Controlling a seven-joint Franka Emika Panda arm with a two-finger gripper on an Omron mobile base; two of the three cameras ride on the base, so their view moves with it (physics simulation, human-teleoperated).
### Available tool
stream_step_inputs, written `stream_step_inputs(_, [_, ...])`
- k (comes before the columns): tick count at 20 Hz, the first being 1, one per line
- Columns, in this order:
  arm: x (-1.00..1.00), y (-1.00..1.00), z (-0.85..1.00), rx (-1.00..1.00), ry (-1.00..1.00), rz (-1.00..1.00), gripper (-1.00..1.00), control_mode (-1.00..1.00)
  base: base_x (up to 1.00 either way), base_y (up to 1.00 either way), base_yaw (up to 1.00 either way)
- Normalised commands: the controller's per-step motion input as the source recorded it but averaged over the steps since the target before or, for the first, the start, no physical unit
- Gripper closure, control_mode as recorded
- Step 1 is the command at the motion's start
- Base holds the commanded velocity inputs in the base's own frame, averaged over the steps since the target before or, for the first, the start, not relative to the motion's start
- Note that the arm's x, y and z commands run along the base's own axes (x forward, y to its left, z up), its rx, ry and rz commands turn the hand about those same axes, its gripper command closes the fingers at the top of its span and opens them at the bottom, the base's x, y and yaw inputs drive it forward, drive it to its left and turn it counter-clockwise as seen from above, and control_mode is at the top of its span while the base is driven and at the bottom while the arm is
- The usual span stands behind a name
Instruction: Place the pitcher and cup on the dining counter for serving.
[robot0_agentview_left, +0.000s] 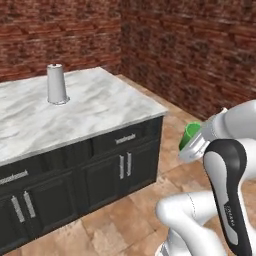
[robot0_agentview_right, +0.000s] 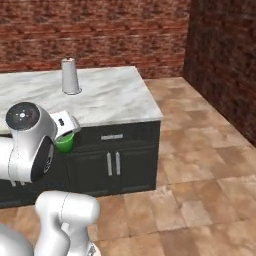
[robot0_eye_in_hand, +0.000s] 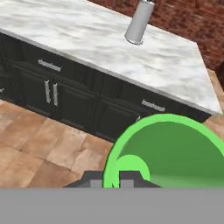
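My gripper (robot0_eye_in_hand: 109, 180) is shut on the rim of the bright green cup (robot0_eye_in_hand: 175, 153), and I look down into the cup from above. The cup (robot0_agentview_left: 190, 134) hangs in the air off the dining counter's right end, above the tiled floor and above the level of the top. From the other side the cup (robot0_agentview_right: 65, 142) peeks out under my hand, in front of the black cabinets. The dining counter (robot0_agentview_left: 105, 107) (robot0_agentview_right: 117, 100) (robot0_eye_in_hand: 78, 37) has a white-grey marble top. The pitcher is in view.
The tall grey-white pitcher (robot0_agentview_left: 57, 84) (robot0_agentview_right: 70, 76) (robot0_eye_in_hand: 139, 22) stands upright on the marble top, towards its far side. Black cabinet doors with silver handles (robot0_agentview_left: 125, 165) face me. Brick walls (robot0_agentview_left: 190, 50) close the room behind and to the right, with tiled floor (robot0_agentview_right: 200, 165) between.
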Motion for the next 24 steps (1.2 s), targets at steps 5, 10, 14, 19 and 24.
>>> stream_step_inputs(5, [0.00, 0.00, 0.00, 0.00, 0.00, 0.00, 1.00, 1.00, 0.99, 0.43, 0.62])
stream_step_inputs(10, [0.00, 0.00, 0.00, 0.00, 0.00, 0.00, 1.00, 1.00, 0.96, 0.81, 0.48])
stream_step_inputs(14, [0.00, 0.00, 0.00, 0.00, 0.00, 0.00, 1.00, 1.00, 0.89, 1.00, 0.33])
stream_step_inputs(19, [0.00, 0.00, 0.00, 0.00, 0.00, 0.00, 1.00, 1.00, 0.48, 1.00, 0.11])
stream_step_inputs(24, [0.00, 0.00, 0.00, 0.00, 0.00, 0.00, 1.00, 1.00, 0.13, 1.00, -0.15])
